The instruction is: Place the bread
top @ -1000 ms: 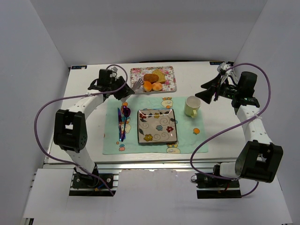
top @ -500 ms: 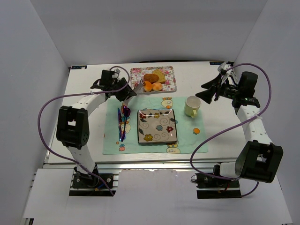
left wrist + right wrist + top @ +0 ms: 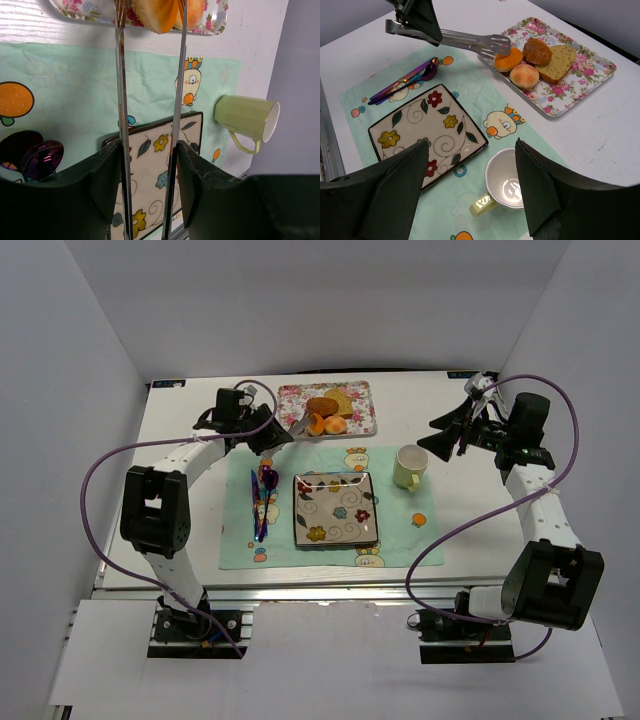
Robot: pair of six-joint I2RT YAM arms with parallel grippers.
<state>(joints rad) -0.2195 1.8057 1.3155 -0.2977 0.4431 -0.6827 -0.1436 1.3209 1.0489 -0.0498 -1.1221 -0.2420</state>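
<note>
Two glossy golden-orange buns lie on the floral tray (image 3: 360, 405): the left bun (image 3: 316, 424) and the right bun (image 3: 336, 425). My left gripper (image 3: 268, 438) is shut on metal tongs (image 3: 292, 425). In the left wrist view the tongs' two arms (image 3: 121, 100) stand on either side of the left bun (image 3: 155, 15), which rests on the tray. In the right wrist view the tong tips (image 3: 492, 47) lie against that bun (image 3: 507, 59). My right gripper (image 3: 440, 440) is open and empty above the cup (image 3: 507, 185).
A dark brown lump (image 3: 537, 50) and a pale slice (image 3: 560, 62) share the tray. A flowered square plate (image 3: 335, 508) sits on the green mat, with purple cutlery (image 3: 262, 502) to its left. A pale green cup (image 3: 408, 466) stands to its right.
My left gripper has barely moved the tongs, and their tips are still at the left bun on the tray. The right arm has not moved.
</note>
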